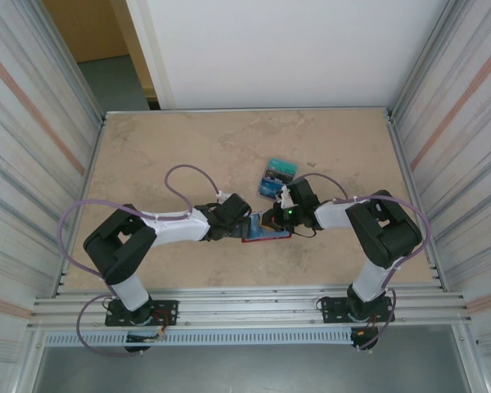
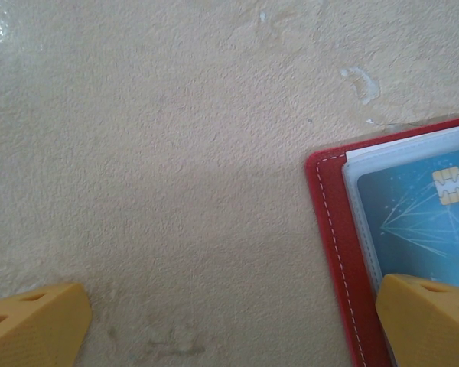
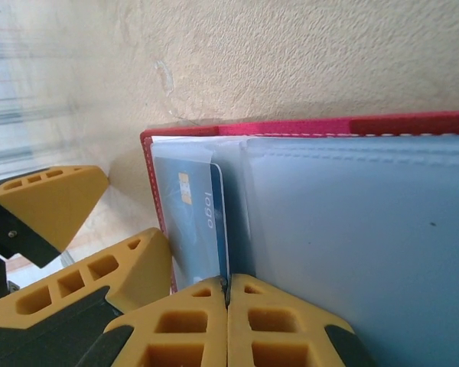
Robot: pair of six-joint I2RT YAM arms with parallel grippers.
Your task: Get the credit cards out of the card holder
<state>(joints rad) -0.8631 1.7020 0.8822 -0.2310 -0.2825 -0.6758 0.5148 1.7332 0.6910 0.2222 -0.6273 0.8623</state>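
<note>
A beige, stone-look table sits between ribbed metal walls, with a white panel at the far side. My two arms reach in from the near edge and meet near the middle of the table, over the card holder, which lies open and flat with its red cover down and its clear pockets facing up. Three loose cards, teal, black and blue, lie on the table just beyond it, on the far side.

My left gripper is released, its yellow fingers spread wide. One fingertip is over bare table and the other is over the stitched red edge of the holder. A blue card with a gold chip sits in the pocket beside that fingertip.

My right gripper is clenched, its pads pressed together. The end of the blue card runs straight into the seam between them, so I read it as pinched there. The rest of the card is in the pocket at the left end of the holder, and the wide pocket to its right looks pale and plain.
</note>
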